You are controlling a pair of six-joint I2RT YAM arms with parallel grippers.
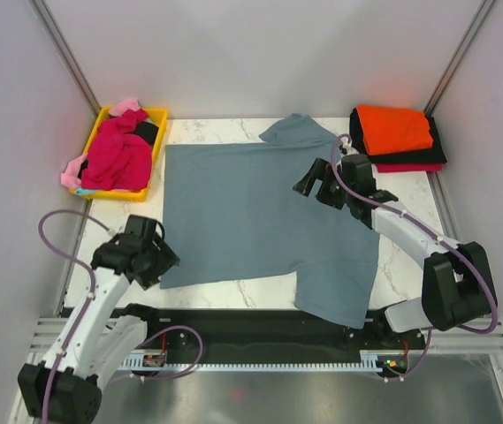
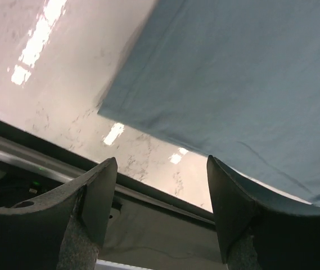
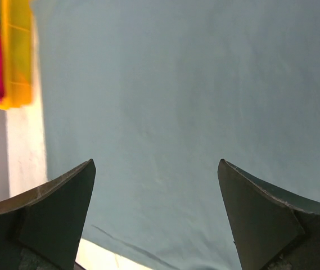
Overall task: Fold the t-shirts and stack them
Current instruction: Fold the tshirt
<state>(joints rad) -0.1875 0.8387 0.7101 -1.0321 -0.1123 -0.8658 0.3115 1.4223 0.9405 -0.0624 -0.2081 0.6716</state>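
The large slate blue-grey t-shirt (image 1: 251,221) lies spread flat on the marble table (image 1: 406,265), one sleeve at the back and one hanging toward the front right edge. My left gripper (image 1: 164,261) is open and empty by the shirt's near-left corner; that corner also shows in the left wrist view (image 2: 126,104). My right gripper (image 1: 308,184) is open and empty above the shirt's right side, and its camera sees the shirt (image 3: 176,101) below the jaws. Magenta, pink and black shirts (image 1: 120,152) lie heaped in the yellow tray (image 1: 156,117). A folded stack (image 1: 396,132) with orange on top, then black and red, sits at the back right.
The yellow tray stands at the back left and also shows in the right wrist view (image 3: 16,62). A black rail (image 2: 148,197) runs along the table's near edge. Grey walls enclose the table on three sides.
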